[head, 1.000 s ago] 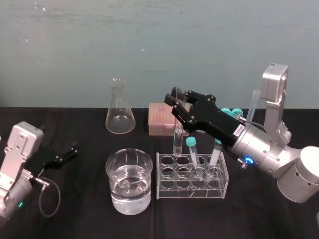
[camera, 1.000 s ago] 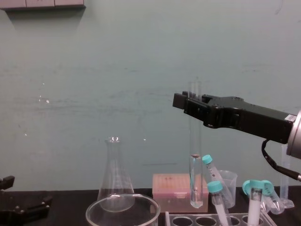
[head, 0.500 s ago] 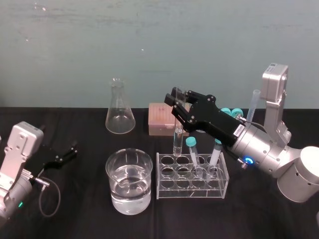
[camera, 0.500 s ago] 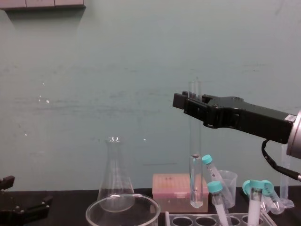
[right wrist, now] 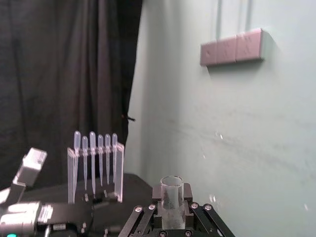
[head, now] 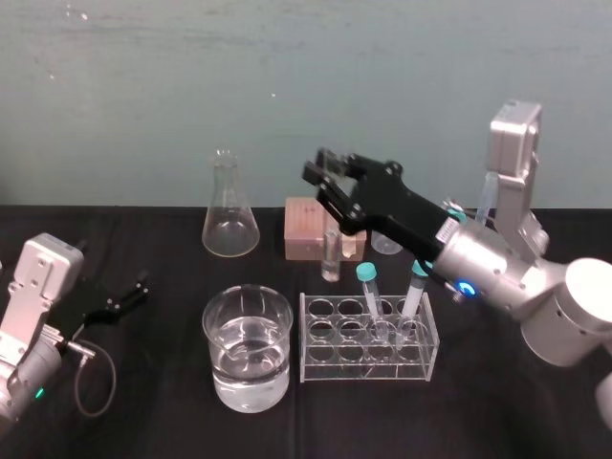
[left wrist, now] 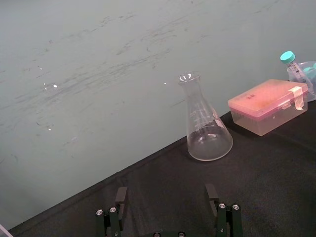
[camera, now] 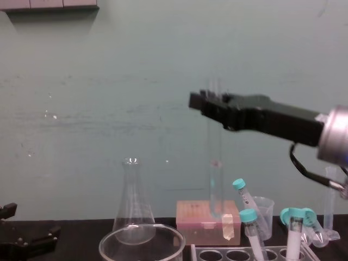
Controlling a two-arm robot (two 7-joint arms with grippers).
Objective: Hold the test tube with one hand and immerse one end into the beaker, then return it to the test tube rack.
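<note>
Since the earlier frames the right tool (head: pixel 323 172) has risen and shifted toward the robot's left, taking the test tube (head: pixel 331 256) with it. The tube's rounded lower end now hangs above the level of the test tube rack (head: pixel 366 369), seen against a pink box (head: pixel 304 229) behind the rack.

The right tool is clenched on the tube's upper part. In the head view the black fingers hide that section. In the right wrist view the rimmed open mouth stands up between them. The tube is upright, slim, clear glass. It is smeared in the chest view, and its contents cannot be made out.

The beaker (head: pixel 247 349) is wide, round, thick-rimmed glass, about half full of clear liquid. It stands just beside the rack on the robot's left, and the tube is apart from it. In the chest view the lower edge cuts off both beaker and rack.

The rack is clear plastic with rows of round holes. Two turquoise-capped tubes (head: pixel 368 287) lean in it. A conical glass flask (head: pixel 229 220) stands behind the beaker.

The left tool (left wrist: pixel 166 197) is parked low at the left of the black surface (head: pixel 143 382), fingers spread, grasping nothing
</note>
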